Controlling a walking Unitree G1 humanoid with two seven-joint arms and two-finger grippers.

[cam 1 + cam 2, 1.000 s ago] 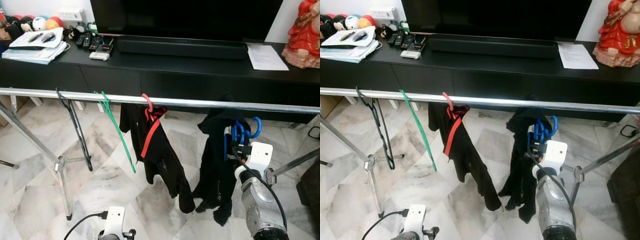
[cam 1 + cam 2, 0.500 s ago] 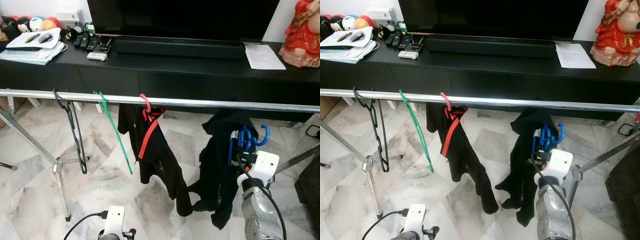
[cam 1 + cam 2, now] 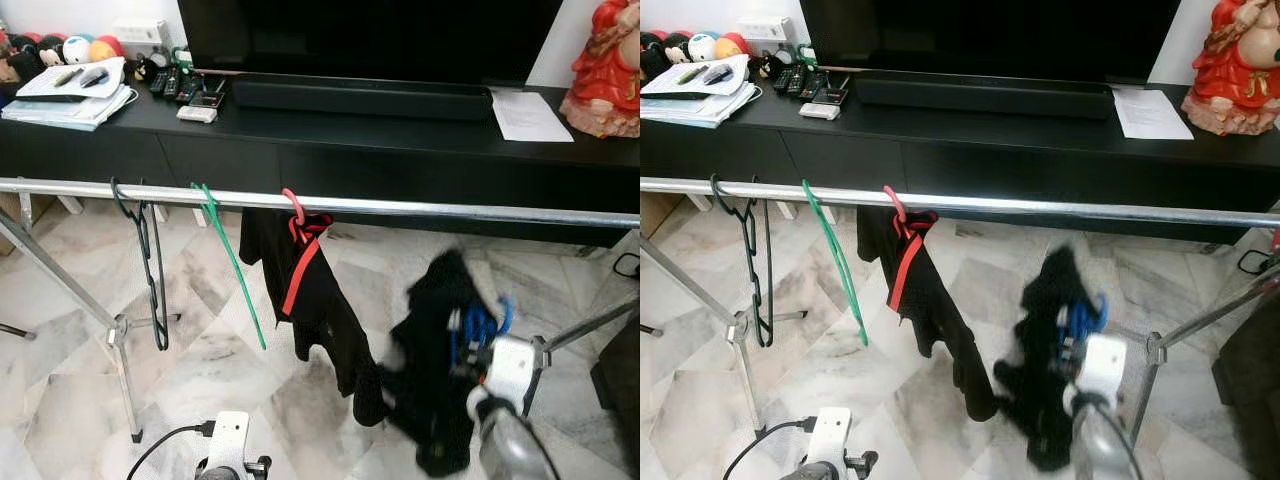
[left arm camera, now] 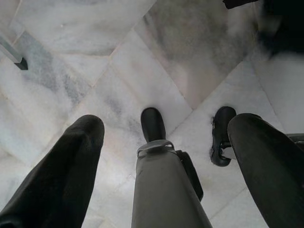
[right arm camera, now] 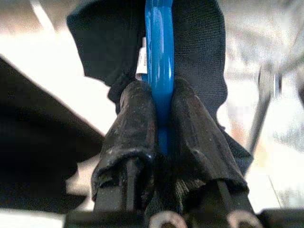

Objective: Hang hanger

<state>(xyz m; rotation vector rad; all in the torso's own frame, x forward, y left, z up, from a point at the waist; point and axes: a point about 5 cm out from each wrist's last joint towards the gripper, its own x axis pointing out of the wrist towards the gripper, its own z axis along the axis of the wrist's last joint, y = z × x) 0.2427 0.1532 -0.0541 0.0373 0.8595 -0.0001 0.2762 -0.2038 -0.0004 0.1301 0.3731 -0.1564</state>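
Four hangers and two dark garments around one rail.

One metal rail (image 3: 420, 208) carries three hangers: one black hanger (image 3: 150, 265), one green hanger (image 3: 232, 262), one red hanger (image 3: 296, 212) with a black top (image 3: 318, 305). One blue hanger (image 3: 478, 325) bears the second black garment (image 3: 432, 380).

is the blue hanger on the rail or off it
Off it. The blue hanger, with its black garment, is clamped in the right gripper below the metal rail.

My right arm (image 3: 510, 445): silver casing, white wrist block (image 3: 505, 362), black cable. My right gripper (image 5: 161, 142): two wrinkled black fingers (image 5: 130, 128). My left gripper (image 4: 161, 156): rounded black fingers (image 4: 71, 161); beyond them, a stand's grey leg, black feet.
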